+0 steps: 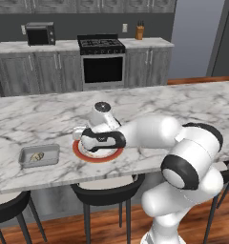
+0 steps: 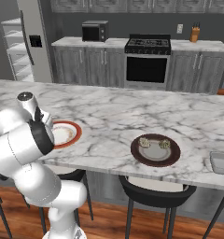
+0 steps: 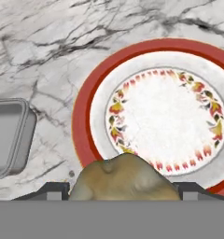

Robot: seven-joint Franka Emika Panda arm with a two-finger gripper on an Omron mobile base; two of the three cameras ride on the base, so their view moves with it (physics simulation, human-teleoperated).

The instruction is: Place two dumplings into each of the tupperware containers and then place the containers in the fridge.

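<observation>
1. Sitting between the claw's (image 3: 123, 189) two dark finger tips, a dumpling (image 3: 124, 179) fills the gap; the jaws stand wide and clamp it from both sides.
2. It hangs over the near rim of the red-rimmed plate (image 3: 86, 116), above the marble counter (image 1: 183, 109).
3. Beige-tan, rounded, with greenish-brown mottling.
4. Another dumpling (image 1: 37, 156) lies in the grey tupperware container (image 1: 52, 151) beside the plate.
5. Two more (image 2: 144, 141) rest on the dark brown-rimmed plate (image 2: 156, 161).

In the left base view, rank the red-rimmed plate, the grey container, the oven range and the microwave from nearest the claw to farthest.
1. Red-rimmed plate, directly under the claw.
2. Grey container, to its left on the counter.
3. Oven range, across the kitchen, straight behind.
4. Microwave, back counter, far left.
</observation>
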